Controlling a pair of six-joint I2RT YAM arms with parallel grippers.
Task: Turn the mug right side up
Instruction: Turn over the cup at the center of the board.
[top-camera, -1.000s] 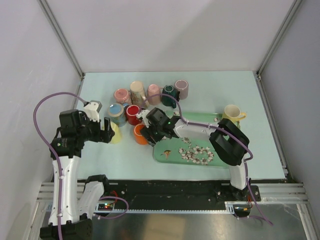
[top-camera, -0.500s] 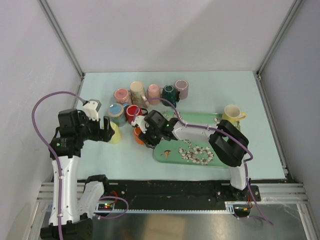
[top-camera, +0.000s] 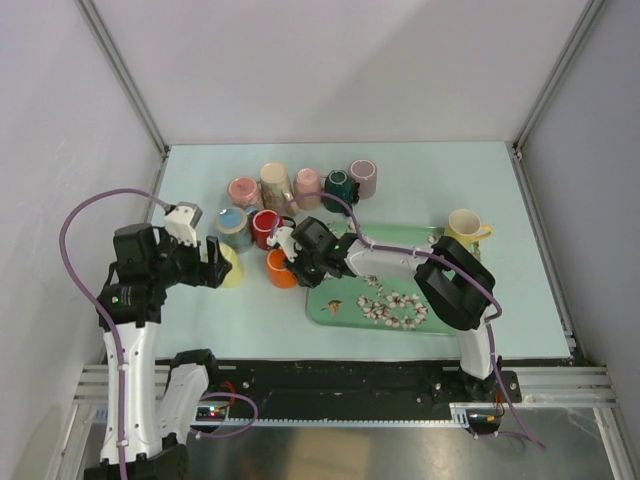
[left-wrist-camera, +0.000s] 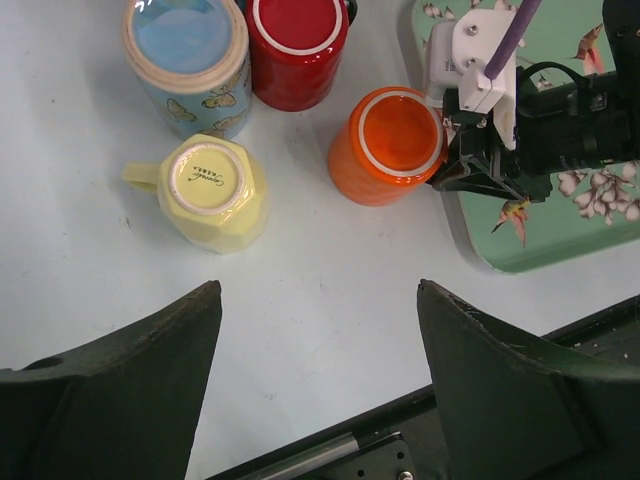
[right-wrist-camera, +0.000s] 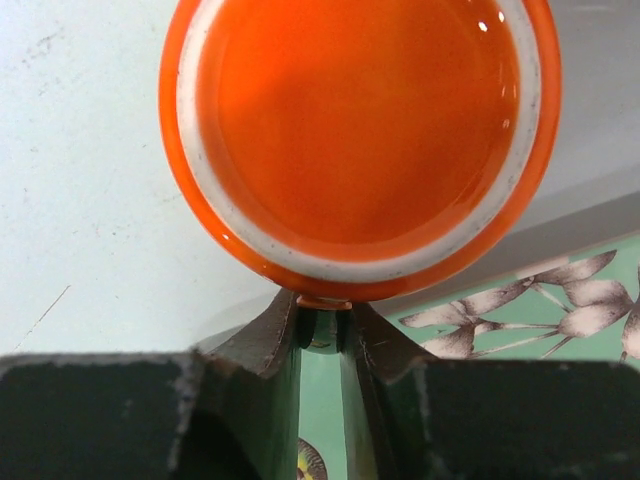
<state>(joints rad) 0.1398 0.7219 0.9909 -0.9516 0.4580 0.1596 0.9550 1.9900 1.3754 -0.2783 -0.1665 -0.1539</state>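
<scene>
1. From the top camera, the orange mug (top-camera: 281, 269) stands on the table just beside the left edge of the green flower tray (top-camera: 345, 318). It is upside down, with its bottom facing up.
2. The right gripper (top-camera: 296, 262) reaches across the tray and touches the side of the orange mug that faces the tray.
3. The left gripper (top-camera: 213, 262) hangs further left of the tray, near an upside-down yellow mug (top-camera: 230, 266).
4. A red mug (top-camera: 265, 228) and a blue butterfly mug (top-camera: 234, 224) stand beyond the tray's far left corner.
5. From the left wrist camera, the left gripper's two fingers (left-wrist-camera: 120, 380) are wide apart and hold nothing.
6. Below them is bare table, with the yellow mug (left-wrist-camera: 210, 190) and the orange mug (left-wrist-camera: 388, 145) both bottom up.
7. The right gripper (left-wrist-camera: 445, 175) sits between the orange mug and the tray (left-wrist-camera: 520, 245).
8. From the right wrist camera, the orange mug (right-wrist-camera: 360, 130) fills the view, and its white bottom ring shows.
9. The right gripper (right-wrist-camera: 322, 310) has its fingers (right-wrist-camera: 270, 340) close together, pinching a small orange part at the mug's edge. It looks like the handle.
10. A corner of the tray (right-wrist-camera: 480, 330) shows just beside the mug.
</scene>
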